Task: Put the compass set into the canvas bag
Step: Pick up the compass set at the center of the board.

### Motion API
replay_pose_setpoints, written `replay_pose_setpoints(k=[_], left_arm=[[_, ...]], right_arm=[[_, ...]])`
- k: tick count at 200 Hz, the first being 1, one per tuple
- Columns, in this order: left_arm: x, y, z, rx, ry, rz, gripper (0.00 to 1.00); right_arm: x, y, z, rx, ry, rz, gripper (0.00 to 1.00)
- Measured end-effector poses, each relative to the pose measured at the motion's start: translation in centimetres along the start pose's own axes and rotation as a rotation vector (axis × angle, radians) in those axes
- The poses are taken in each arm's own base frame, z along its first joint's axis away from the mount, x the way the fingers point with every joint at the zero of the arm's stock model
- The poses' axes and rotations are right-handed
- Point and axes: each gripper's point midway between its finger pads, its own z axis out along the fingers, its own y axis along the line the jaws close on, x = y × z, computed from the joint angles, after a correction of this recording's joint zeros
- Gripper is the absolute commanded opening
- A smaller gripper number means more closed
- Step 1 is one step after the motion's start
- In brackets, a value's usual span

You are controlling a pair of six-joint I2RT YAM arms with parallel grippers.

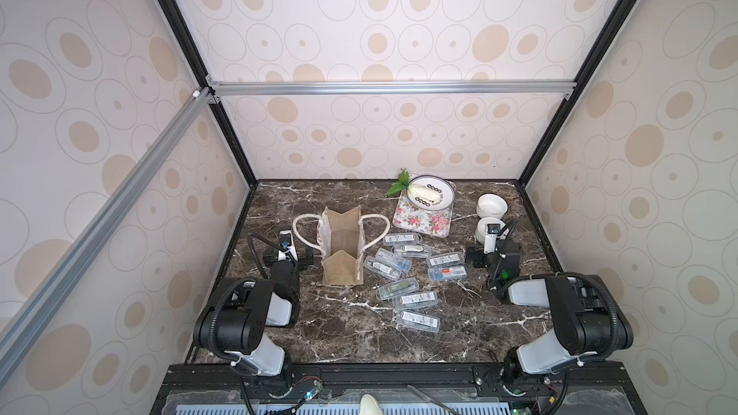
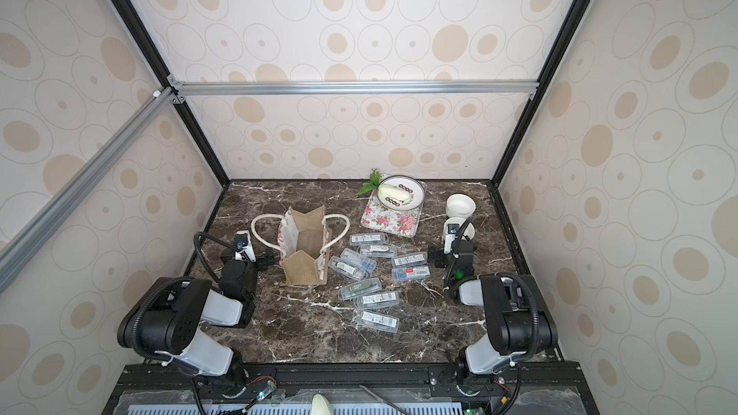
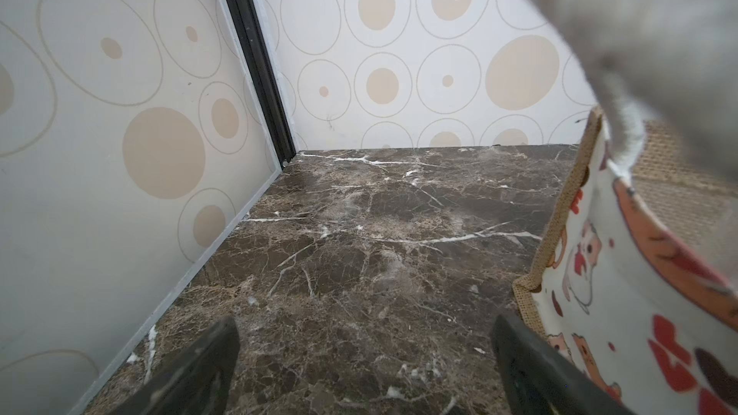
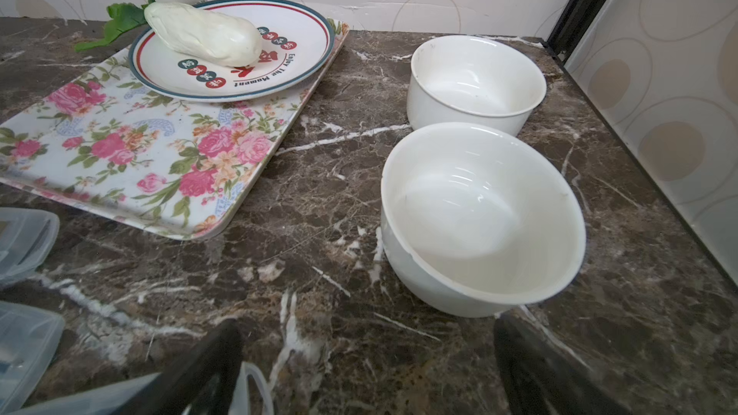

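Left arm [image 1: 239, 325]: jaws spread, empty, just beside canvas bag [image 1: 342, 249] | right arm [image 1: 579, 313]: jaws spread, empty, near bowls [image 1: 492, 206] | compass sets [image 1: 415, 299]: nine clear cases on tabletop [image 1: 339, 333], right of bag.

The left arm [image 1: 239, 325] and right arm [image 1: 575, 313] have black rounded joint housings, pale grey link shells, black ribbed cable hoses [image 1: 217, 313] cinched with white ties [image 1: 235, 364] and small white wrist cameras [image 1: 287, 247]; the right arm shows what may be a green lamp [image 1: 505, 274], and the left gripper [image 3: 365, 337] and right gripper [image 4: 367, 337] end in black fingers [image 3: 199, 369].
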Motion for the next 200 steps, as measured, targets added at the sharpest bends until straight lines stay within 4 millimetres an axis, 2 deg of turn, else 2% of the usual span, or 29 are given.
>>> replay_pose_setpoints(k=[200], left_arm=[[0.2, -0.1, 0.14, 0.016, 0.01, -0.006, 1.0]], right_arm=[[0.0, 0.01, 0.0, 0.0, 0.0, -0.001, 1.0]])
